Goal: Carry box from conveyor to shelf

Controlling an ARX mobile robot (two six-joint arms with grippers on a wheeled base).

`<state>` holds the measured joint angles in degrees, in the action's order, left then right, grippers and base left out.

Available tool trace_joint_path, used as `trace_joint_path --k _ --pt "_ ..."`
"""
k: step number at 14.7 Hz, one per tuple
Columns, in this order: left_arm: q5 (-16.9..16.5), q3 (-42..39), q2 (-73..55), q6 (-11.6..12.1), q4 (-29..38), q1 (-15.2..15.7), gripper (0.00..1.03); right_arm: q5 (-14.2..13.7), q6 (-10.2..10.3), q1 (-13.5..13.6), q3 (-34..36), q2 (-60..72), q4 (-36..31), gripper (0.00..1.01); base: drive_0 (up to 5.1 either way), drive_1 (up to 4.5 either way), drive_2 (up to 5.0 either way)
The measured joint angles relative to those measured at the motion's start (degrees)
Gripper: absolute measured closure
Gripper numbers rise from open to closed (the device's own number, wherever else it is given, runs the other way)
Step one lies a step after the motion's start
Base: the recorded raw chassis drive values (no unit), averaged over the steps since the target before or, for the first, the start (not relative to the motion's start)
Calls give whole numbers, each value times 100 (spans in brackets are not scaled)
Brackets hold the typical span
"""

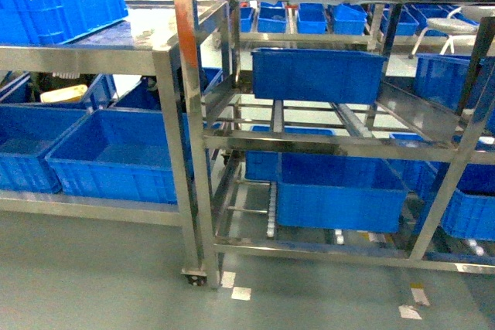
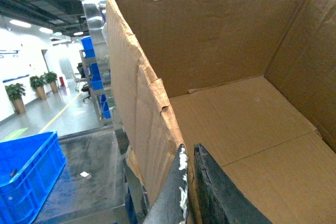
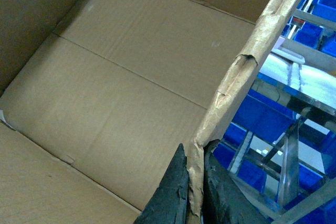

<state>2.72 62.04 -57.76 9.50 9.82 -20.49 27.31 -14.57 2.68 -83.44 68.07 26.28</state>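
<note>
Wrist views: both grippers point(image 2: 189, 182) point(image 3: 195, 192) pinching opposite walls of apparently empty box point(image 2: 247, 124).

The left gripper point(image 2: 188, 182) is clamped on the box point(image 2: 231, 77) wall, one finger on each side. The right gripper point(image 3: 195, 192) pinches the opposite torn wall likewise. Neither arm seems visible from the head camera.

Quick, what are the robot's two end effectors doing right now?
Left end effector: closed on the box wall.
Right end effector: closed on the box's opposite wall.
</note>
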Motion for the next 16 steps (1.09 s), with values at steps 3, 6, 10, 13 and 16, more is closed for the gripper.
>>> trace_joint_path --k 3,6,10,13,16 --pt "2 0 28 0 2 9 101 0 0 35 4 -9 -26 98 377 -62 -311" --pt "2 0 28 0 -4 9 101 4 0 33 4 2 -17 98 384 -84 -354" --pt "2 0 26 0 -2 7 101 4 0 31 4 4 -11 98 283 -50 -232" --pt "0 0 -2 0 2 -7 101 -2 0 15 7 2 9 98 120 -10 -77" --pt "2 0 68 0 2 15 101 20 0 42 7 -2 -28 98 353 31 -320"
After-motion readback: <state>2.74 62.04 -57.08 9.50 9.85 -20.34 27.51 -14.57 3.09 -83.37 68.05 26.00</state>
